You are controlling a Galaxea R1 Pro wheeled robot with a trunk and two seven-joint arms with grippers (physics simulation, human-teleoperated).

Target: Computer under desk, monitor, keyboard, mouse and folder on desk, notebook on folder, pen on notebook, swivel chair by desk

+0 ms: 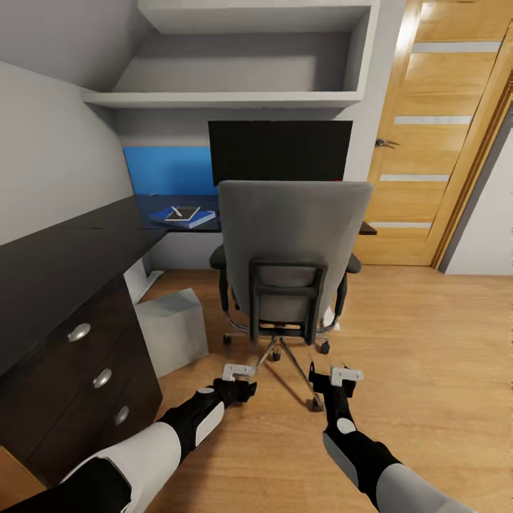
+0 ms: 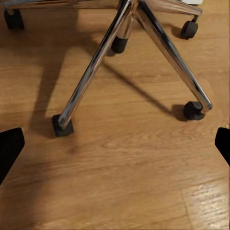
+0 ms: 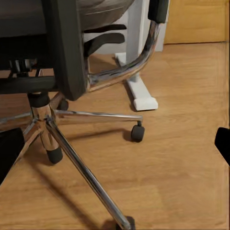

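Observation:
The grey swivel chair [image 1: 292,239] stands with its back to me, in front of the dark desk [image 1: 85,249]; its seat is hidden behind the backrest. A black monitor [image 1: 280,151] sits on the desk behind it. On the desk to the left lies a blue folder with a dark notebook on it and a pen [image 1: 175,211] on top. A grey computer box [image 1: 173,328] rests on the floor under the desk. My left gripper [image 1: 241,389] [image 2: 115,148] is open, low over the floor by the chrome chair base [image 2: 96,62]. My right gripper [image 1: 329,381] [image 3: 115,148] is open beside the chair base [image 3: 72,153].
A dark drawer unit [image 1: 92,370] stands close on my left. A wooden door [image 1: 434,135] is at the right, with open wood floor [image 1: 427,342] before it. Grey shelves [image 1: 242,71] hang above the desk. A white desk leg [image 3: 139,91] rises behind the chair.

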